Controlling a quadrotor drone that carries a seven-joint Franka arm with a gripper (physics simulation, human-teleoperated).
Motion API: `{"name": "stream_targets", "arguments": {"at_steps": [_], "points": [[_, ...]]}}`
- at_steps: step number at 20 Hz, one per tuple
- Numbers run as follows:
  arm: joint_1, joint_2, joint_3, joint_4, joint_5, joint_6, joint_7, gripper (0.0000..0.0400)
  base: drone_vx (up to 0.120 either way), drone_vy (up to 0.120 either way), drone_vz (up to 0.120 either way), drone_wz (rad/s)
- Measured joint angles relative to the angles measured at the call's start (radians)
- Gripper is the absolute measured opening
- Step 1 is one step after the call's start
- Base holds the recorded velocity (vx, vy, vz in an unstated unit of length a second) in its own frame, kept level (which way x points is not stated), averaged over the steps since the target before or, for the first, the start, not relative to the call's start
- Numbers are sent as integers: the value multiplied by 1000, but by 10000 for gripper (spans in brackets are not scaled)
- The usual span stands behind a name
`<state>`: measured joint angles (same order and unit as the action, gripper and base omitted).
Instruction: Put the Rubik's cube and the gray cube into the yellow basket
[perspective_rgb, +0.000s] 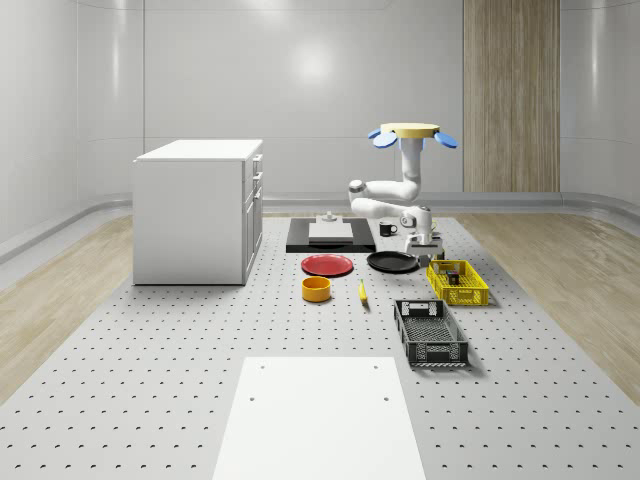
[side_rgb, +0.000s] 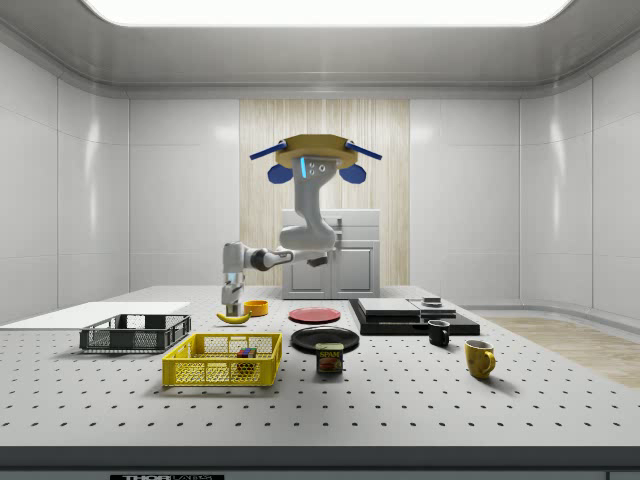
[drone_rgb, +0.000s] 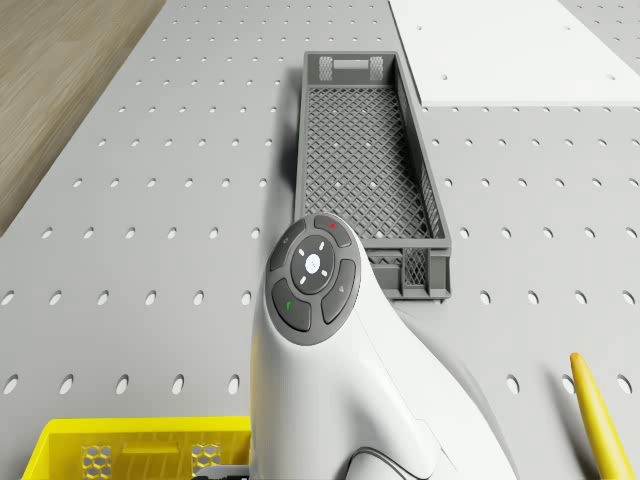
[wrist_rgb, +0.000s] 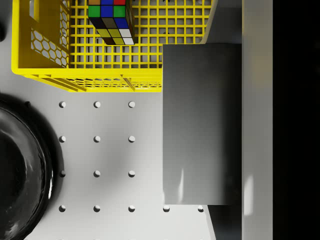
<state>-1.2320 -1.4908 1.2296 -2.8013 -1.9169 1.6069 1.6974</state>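
Quick status from my end. The drone (perspective_rgb: 414, 131) hovers over the perforated table, set back from the slotted yellow plastic basket (wrist_rgb: 40, 75), with the arm reaching out and down toward it. The gripper (perspective_rgb: 424, 243) looks clamped on the plain gray cube (wrist_rgb: 202, 125). In the wrist view the block sits big and close against one finger (wrist_rgb: 257, 125), so I read that as a pinch.

The multicoloured Rubik's cube (wrist_rgb: 111, 17) is already inside the basket, ahead of the gripper, so that half seems done. I reckon the gray cube is being held high so it clears the basket wall. From the wrist it hangs just over the near rim, mostly above bare table, so I wouldn't let go yet.

Clutter: a glossy black round dish (wrist_rgb: 20, 170) lies close beside the gripper, next to the basket. A dark gray mesh crate (drone_rgb: 405, 280) and a yellow banana (drone_rgb: 600, 420) lie farther out. None of these blocks the way in, only the rim.
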Motion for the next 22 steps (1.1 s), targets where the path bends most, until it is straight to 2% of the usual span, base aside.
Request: {"name": "stream_targets", "arguments": {"at_steps": [15, 22], "points": [[-2, -4, 1, 0, 2, 4, 1, 250, 0, 120, 0, 0], [-2, -6, 1, 0, 3, 6, 2, 250, 0, 120, -51, 0]]}}
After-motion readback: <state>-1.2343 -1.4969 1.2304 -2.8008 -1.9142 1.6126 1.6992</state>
